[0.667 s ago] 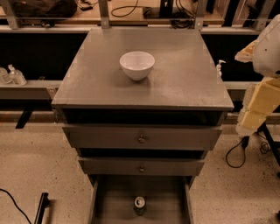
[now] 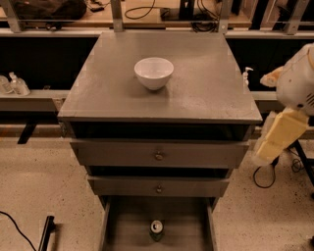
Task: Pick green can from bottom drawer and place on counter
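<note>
The green can [image 2: 156, 229] stands upright on the floor of the open bottom drawer [image 2: 128, 226], near the middle, silver top up. The counter [image 2: 206, 88] is the grey cabinet top above it. My gripper [image 2: 276, 138] hangs at the right of the cabinet, beside the counter's front right corner, as a cream part below the white arm [image 2: 298, 81]. It is well above and to the right of the can and touches nothing.
A white bowl [image 2: 153, 72] sits on the counter, a little in front of centre. Two drawers with round knobs [image 2: 159, 156] are slightly pulled out above the bottom drawer. A wooden bench with cables [image 2: 147, 12] runs behind. Cables [image 2: 262, 179] lie on the speckled floor at right.
The arm and gripper have shifted a little left and down, closer to the cabinet's right side. The can, bowl and drawers have not moved.
</note>
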You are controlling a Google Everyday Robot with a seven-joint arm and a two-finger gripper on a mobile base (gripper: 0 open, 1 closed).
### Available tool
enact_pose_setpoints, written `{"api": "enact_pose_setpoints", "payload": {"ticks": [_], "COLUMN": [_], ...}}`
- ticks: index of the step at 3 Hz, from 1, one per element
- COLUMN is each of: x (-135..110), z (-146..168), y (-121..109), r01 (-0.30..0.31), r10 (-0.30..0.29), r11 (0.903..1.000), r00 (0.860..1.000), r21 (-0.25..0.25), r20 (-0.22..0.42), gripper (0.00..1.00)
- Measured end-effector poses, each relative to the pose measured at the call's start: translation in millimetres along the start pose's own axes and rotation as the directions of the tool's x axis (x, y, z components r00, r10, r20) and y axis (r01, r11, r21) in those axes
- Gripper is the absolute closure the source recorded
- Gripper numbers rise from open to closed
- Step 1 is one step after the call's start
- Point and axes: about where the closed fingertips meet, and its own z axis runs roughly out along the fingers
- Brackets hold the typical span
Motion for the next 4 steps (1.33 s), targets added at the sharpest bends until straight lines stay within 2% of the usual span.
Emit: {"api": "enact_pose_setpoints", "payload": {"ticks": [1,2,3,4], "x": [-19,-34,-33,-17], "z": [16,40,43,90], "y": [50,78,78,83], "r01": [0.004,0.032,0.03,-0.016], "r10": [-0.007,-0.033,-0.029,0.026], "r11": [0.9998,0.9995,0.9996,0.9993], "r00": [0.992,0.981,0.979,0.949], "r21": [0.021,0.004,0.002,-0.033], "r20": [0.123,0.193,0.2,0.314], "gripper": [0.0,0.0,0.0,0.0]}}
